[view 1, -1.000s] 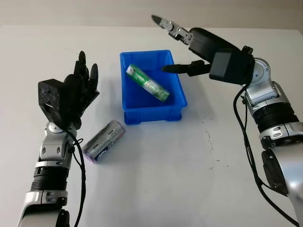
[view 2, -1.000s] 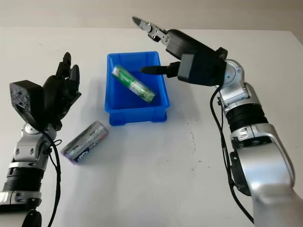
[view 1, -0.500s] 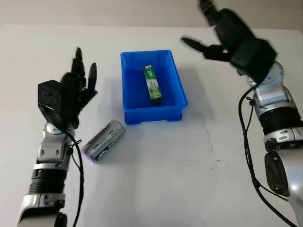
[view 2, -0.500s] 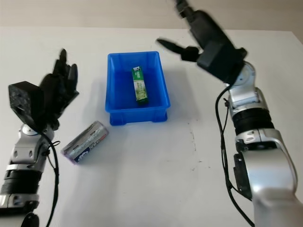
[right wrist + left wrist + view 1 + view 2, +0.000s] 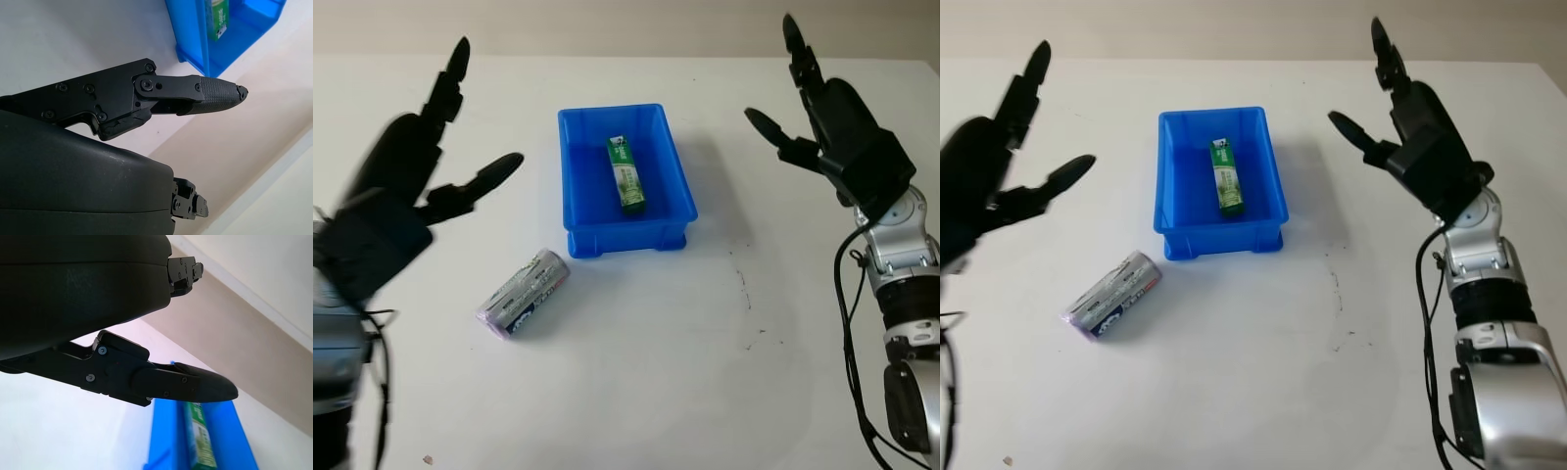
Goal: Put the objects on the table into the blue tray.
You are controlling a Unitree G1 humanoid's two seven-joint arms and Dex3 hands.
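Note:
A blue tray (image 5: 677, 186) stands at the table's centre back, with a green tube-like pack (image 5: 626, 173) lying lengthwise inside it. A silver and purple can (image 5: 524, 293) lies on its side on the table, in front of the tray's left corner. My left hand (image 5: 406, 186) is open, raised above the table to the left of the tray. My right hand (image 5: 827, 127) is open too, raised to the right of the tray. The tray (image 5: 234, 440) and the green pack (image 5: 201, 443) appear past the left hand's finger in the left wrist view.
The white table (image 5: 656, 372) stretches bare in front of the tray and the can. Its back edge meets a beige wall (image 5: 607, 24). A few small dark marks (image 5: 744, 289) dot the surface right of centre.
The green pack has dropped from a diagonal lie to a lengthwise one in the tray. My right hand has drawn back to the right. My left hand has lifted and come nearer.

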